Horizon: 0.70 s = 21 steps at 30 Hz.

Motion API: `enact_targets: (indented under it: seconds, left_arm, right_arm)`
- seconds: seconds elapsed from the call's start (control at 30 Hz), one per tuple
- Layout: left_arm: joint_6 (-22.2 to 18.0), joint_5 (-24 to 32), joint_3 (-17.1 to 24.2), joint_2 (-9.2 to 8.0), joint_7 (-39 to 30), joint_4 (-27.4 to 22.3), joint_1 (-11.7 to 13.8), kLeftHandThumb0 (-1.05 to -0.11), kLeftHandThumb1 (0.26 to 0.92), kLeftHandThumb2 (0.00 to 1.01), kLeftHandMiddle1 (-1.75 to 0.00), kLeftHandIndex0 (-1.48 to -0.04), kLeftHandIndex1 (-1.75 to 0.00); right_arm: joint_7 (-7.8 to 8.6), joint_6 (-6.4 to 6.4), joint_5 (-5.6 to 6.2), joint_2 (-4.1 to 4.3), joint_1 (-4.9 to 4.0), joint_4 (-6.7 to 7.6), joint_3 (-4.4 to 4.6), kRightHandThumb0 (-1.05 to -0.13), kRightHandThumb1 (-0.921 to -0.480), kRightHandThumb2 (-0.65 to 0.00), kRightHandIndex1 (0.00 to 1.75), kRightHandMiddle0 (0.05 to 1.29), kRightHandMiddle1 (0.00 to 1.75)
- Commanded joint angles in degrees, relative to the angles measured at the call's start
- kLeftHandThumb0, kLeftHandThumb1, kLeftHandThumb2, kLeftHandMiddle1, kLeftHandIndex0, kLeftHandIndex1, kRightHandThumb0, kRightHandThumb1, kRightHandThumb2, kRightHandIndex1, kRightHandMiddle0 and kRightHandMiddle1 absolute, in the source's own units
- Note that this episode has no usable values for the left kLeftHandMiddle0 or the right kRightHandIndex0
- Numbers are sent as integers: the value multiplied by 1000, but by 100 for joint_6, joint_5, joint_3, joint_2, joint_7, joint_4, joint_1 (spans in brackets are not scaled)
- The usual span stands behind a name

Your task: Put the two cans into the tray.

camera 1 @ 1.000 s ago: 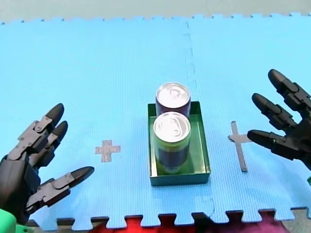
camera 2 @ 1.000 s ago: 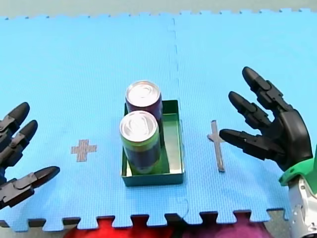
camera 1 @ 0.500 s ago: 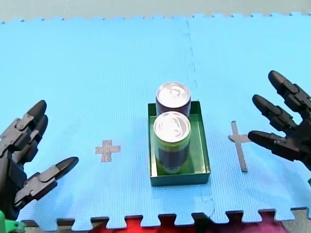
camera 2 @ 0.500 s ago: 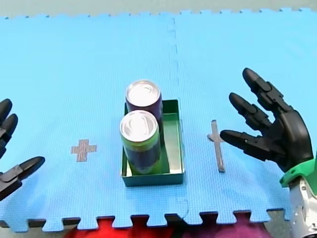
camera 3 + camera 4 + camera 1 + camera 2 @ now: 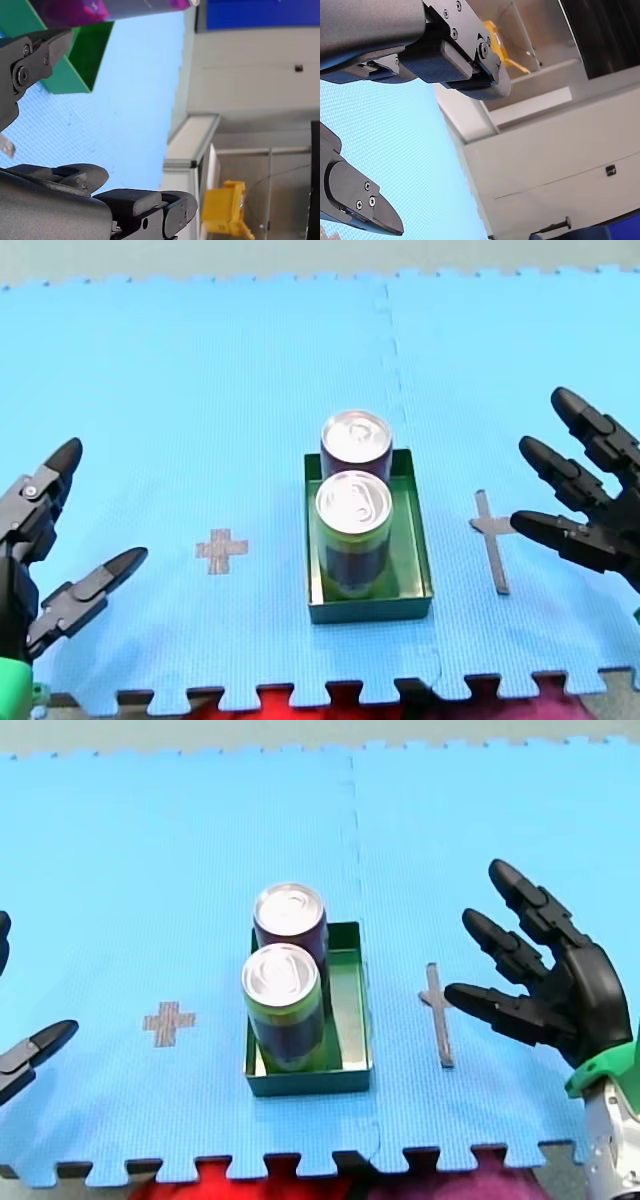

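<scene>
A green tray (image 5: 421, 560) sits in the middle of the blue foam mat. A green-and-purple can (image 5: 353, 535) stands upright inside its near half. A purple can (image 5: 356, 444) stands upright right behind it at the tray's far end, its base hidden. My left hand (image 5: 100, 505) hovers at the lower left, well clear of the tray and holding nothing. My right hand (image 5: 535, 465) hovers to the right of the tray, also holding nothing. The first wrist view shows the tray's corner (image 5: 65, 75) and a purple can (image 5: 100, 7) beyond black fingers (image 5: 30, 55).
A grey plus mark (image 5: 221, 550) lies on the mat left of the tray. A grey tape cross (image 5: 491, 540) lies to its right, under my right hand. The mat's jigsaw front edge (image 5: 330, 695) runs close below the tray.
My left hand has drawn back to the left and slightly toward the far edge, away from the tray. The right hand, the cans and the tray have stayed put.
</scene>
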<state>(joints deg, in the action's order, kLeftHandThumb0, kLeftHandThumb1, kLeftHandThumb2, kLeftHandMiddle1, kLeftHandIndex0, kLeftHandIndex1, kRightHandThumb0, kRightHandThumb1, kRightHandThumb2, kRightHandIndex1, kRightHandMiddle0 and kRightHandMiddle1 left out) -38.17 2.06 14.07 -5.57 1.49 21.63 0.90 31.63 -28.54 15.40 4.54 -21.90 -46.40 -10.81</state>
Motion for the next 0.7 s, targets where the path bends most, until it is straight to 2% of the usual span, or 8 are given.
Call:
enact_targets:
  seconds: [0.0,0.33,0.67]
  left_arm:
    - [-109,1,12,-60,6,122,-74,-939,647,3,-23,-618,-14]
    - [-291,93,-51,-100,-110,248,-164,-923,656,3,-16,-638,-10]
    - [-325,201,-139,-53,-258,331,-277,-899,657,1,-11,-652,-6]
  right_arm:
    - [-8,-50,-14,26,22,16,-2,-734,-683,0,11,355,3]
    - [-8,-89,-55,33,35,22,36,-730,-683,0,8,360,2]
    - [-1,-152,-91,22,0,-62,58,-715,-682,0,4,361,1]
